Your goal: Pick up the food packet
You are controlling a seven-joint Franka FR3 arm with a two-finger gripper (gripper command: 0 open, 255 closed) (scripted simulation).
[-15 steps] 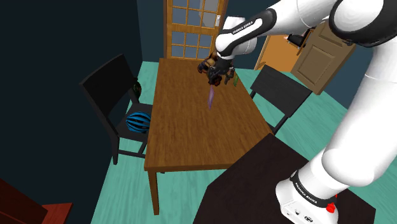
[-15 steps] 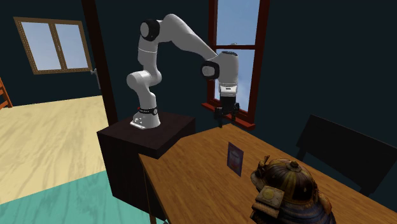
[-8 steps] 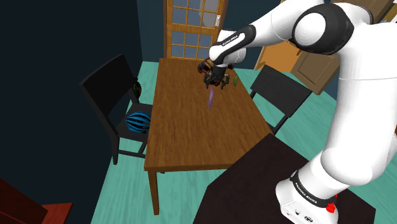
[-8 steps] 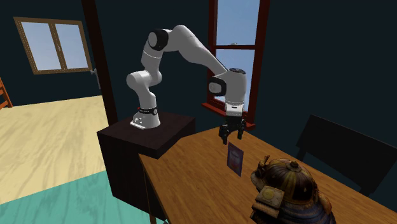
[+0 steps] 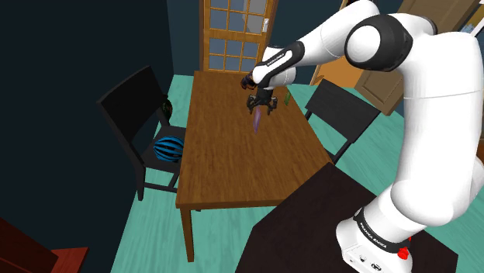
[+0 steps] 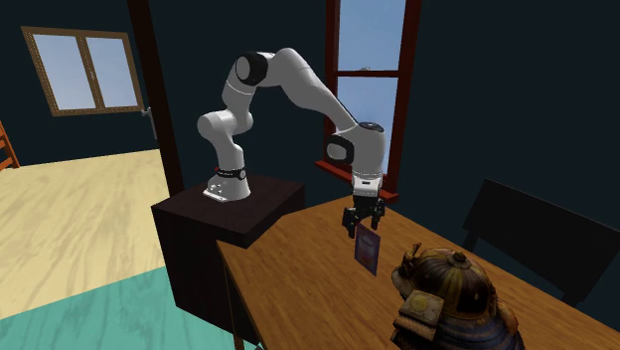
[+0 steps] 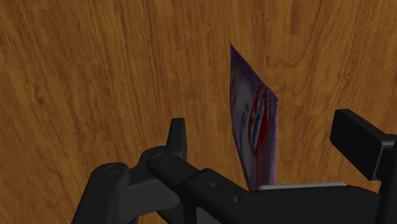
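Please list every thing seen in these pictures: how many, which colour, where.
food packet: one, purple, standing on edge on the table.
table: one, brown wood, under the gripper.
chairs: two, black, one at each long side of the table.
blue helmet: one, on one chair's seat.
ornate helmet: one, dark and gold, on the table near the packet.
stand: one, dark box, beside the table.
arm: one, white, reaching over the table.
gripper: one, black, open, fingers either side of the packet.
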